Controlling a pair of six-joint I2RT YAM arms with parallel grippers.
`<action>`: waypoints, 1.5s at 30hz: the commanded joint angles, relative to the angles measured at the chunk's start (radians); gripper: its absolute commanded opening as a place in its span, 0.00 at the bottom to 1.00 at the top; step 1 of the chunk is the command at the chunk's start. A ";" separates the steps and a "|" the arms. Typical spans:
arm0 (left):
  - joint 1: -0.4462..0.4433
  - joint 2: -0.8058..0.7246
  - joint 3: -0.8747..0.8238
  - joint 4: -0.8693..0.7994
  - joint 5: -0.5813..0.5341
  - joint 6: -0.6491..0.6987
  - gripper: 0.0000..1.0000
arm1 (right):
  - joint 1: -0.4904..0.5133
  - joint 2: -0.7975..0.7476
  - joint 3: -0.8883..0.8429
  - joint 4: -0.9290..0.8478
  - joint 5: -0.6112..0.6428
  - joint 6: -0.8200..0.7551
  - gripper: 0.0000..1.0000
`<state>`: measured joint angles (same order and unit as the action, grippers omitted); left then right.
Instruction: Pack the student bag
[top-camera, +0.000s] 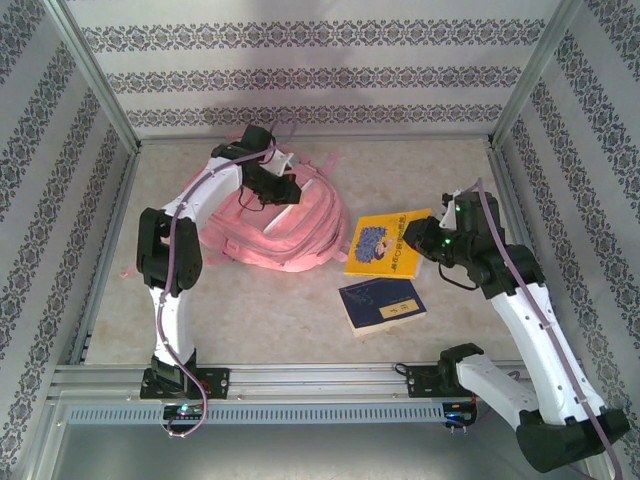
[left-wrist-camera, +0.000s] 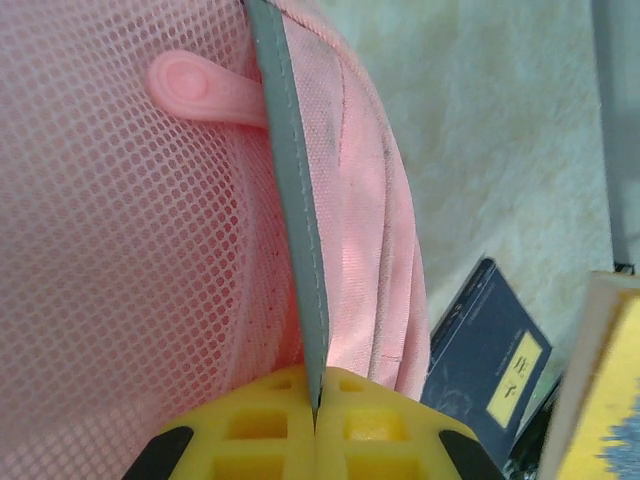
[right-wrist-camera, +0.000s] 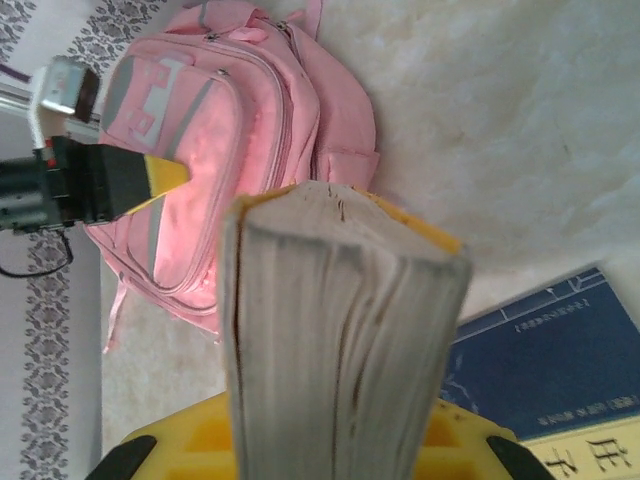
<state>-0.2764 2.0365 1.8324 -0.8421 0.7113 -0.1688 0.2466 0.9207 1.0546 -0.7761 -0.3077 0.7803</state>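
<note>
- Pinching grey trim strip (left-wrist-camera: 300, 220) of student bag (top-camera: 300, 235): left fingers (left-wrist-camera: 285, 420), closed together on it.
- Bag lies left of centre on surface (top-camera: 250, 310).
- Blue book (top-camera: 382, 305) flat, centre-right.
- Yellow book (right-wrist-camera: 330, 330) clamped by right fingers (right-wrist-camera: 190, 450).

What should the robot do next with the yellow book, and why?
Probably carry the yellow book toward the student bag. The right end effector is shut on the book's page edge, while the left end effector pinches the bag's grey trim, seemingly holding it ready.
</note>
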 joint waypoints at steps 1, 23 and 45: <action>0.027 -0.113 0.083 -0.020 0.086 -0.036 0.00 | 0.002 0.037 -0.009 0.192 -0.066 0.120 0.00; 0.107 -0.234 -0.018 0.037 0.208 -0.056 0.32 | 0.104 0.543 0.162 0.792 -0.176 0.353 0.00; -0.212 -0.242 0.066 -0.196 -0.519 0.051 0.60 | 0.197 0.587 0.207 0.963 -0.206 0.473 0.00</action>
<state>-0.4671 1.7756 1.8462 -0.9813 0.3889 -0.1543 0.4236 1.5295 1.2259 -0.0246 -0.4431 1.2068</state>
